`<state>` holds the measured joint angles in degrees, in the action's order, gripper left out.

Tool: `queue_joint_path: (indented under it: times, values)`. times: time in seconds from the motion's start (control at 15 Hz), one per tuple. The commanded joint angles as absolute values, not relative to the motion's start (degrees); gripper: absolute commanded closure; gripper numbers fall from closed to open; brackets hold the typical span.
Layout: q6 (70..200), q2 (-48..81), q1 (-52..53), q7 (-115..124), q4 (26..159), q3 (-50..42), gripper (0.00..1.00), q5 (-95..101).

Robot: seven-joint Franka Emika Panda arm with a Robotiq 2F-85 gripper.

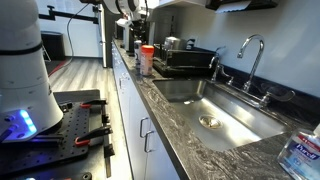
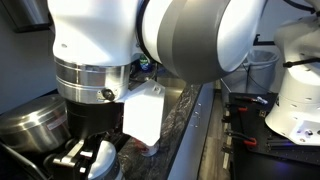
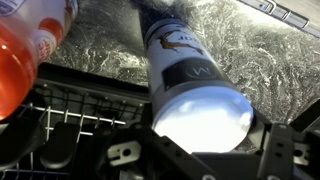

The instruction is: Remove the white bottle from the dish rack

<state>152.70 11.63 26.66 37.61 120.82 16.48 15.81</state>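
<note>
In the wrist view the white bottle (image 3: 185, 70) stands between my gripper's (image 3: 208, 140) two fingers. Its bright round end is close to the camera, and a dark band and a label sit further down. The jaws are closed against its sides. The bottle stands on the counter beside the black dish rack (image 3: 70, 115), with granite counter behind it. In an exterior view the dish rack (image 1: 195, 62) sits on the counter beyond the sink. My arm (image 1: 132, 12) reaches down beside it, and the bottle is too small to make out there.
An orange-and-white container (image 3: 35, 40) stands close beside the bottle and also shows in an exterior view (image 1: 147, 60). A silvery metal vessel (image 1: 172, 43) sits at the rack, and it shows in an exterior view (image 2: 30, 120). The steel sink (image 1: 210, 105) and faucet (image 1: 250, 55) lie nearer. My arm (image 2: 150, 40) blocks most of one exterior view.
</note>
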Motion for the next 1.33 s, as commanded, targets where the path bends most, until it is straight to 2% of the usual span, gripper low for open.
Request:
queue_joint_path:
  times: [0.0, 0.07, 0.13, 0.2, 1.27]
  values:
    - [153.81, 11.49, 27.93, 39.02, 121.09, 15.27, 0.39, 17.56]
    - [153.80, 11.46, 27.92, 38.91, 121.10, 15.33, 0.39, 17.51]
    - [153.75, 11.43, 27.91, 38.75, 121.07, 15.41, 0.03, 17.45]
    - [153.72, 11.34, 27.93, 38.71, 121.08, 15.43, 0.01, 17.50]
    - [150.71, 1.10, 26.77, 35.95, 122.89, 19.28, 0.00, 12.02]
